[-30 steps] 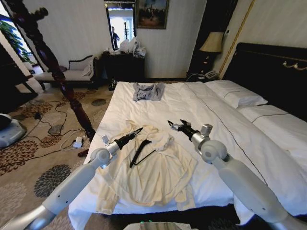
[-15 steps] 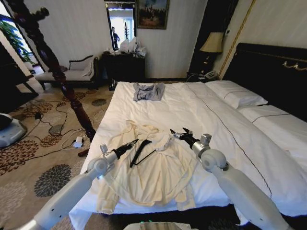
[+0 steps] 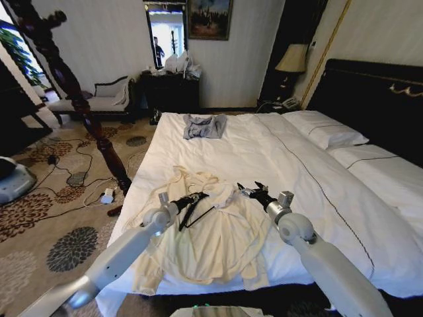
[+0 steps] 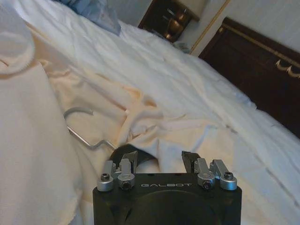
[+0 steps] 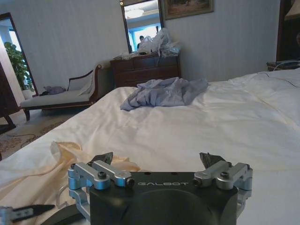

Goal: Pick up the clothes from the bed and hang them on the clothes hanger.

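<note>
Shirt (image 3: 211,241) spread flat near the foot edge of the bed (image 3: 291,155), collar bunched at its 12 o'clock end, hem toward 6. Hanger (image 3: 193,210) lying on top of the cloth at about 11 o'clock from the shirt's middle, wire hook (image 4: 80,123) resting on the folds in the left wrist view. Left pincer (image 3: 196,196) right at the hanger's upper end, released, jaws apart and straddling the dark bar just past the fingertips. Right pincer (image 3: 250,191) at 2 o'clock from the shirt's middle, just beside the collar bunch, also released, nothing between its fingers (image 5: 103,158). Grey garment (image 3: 204,126) well apart at 12 o'clock, near the far edge.

Likely trouble: a close of the left pincer catching cloth along with the thin bar, so hanger and shirt lift as one tangle. Equally, a slim bar slipping or twisting out of a shallow grip. On the right, soft layered folds inviting a pinch of one layer only, leaving the collar sagging shut. Hook free to snag a fold as well.
</note>
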